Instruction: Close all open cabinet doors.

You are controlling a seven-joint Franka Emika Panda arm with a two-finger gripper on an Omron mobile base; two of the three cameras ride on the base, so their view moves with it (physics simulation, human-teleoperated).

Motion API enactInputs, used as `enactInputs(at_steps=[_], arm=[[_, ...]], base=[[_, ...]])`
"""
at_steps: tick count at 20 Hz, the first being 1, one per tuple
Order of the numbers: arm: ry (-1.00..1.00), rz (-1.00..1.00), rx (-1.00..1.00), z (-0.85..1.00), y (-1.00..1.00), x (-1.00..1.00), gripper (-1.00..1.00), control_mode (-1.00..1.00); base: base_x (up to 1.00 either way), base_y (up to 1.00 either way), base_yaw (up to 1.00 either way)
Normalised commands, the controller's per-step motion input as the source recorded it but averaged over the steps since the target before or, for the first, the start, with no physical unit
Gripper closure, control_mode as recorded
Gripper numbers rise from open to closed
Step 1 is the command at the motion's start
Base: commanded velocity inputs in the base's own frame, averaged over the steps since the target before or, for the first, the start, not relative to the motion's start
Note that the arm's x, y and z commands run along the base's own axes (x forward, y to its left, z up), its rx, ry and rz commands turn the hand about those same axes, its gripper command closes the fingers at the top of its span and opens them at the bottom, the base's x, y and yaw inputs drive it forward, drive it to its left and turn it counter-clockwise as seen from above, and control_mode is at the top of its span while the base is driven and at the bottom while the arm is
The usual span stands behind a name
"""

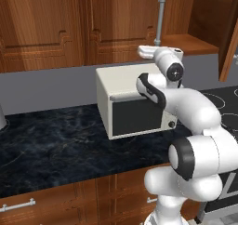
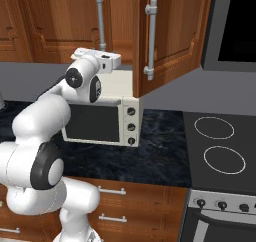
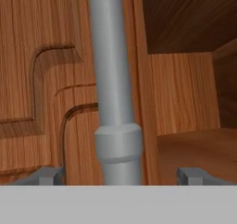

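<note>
Wooden cabinet doors point(image 2: 172, 31), one ajar, jaws spread wide around silver handle point(image 3: 113, 102), no readable writing.

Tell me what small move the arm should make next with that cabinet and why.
Probably pull the tool back and shift toward the open door. Its fingers stand wide apart around the handle of a door that already looks closed, while the neighbouring door stands swung out, the cabinet inside exposed.
</note>
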Motion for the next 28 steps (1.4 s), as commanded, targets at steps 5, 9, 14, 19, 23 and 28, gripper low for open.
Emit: enactInputs(at_steps=[5,9,14,19,23,28], arm=[[0.00,0.00,0.00,0.00,0.00,0.46,-1.00,-1.00],[0.01,0.00,0.00,0.00,0.00,0.23,-1.00,-1.00],[0.34,-0.05,0.11,0.11,0.00,-0.74,-1.00,-1.00],[0.60,-0.22,0.15,0.40,0.00,-1.00,-1.00,-1.00],[0.63,-0.23,0.12,0.20,0.00,-1.00,-1.00,-1.00],[0.47,-0.11,0.01,-0.16,0.11,-1.00,-1.00,-1.00]], base=[[0.00,0.00,0.00],[0.00,0.00,0.00],[0.00,0.00,0.00],[0.00,0.00,0.00],[0.00,0.00,0.00],[0.00,0.00,0.00]])
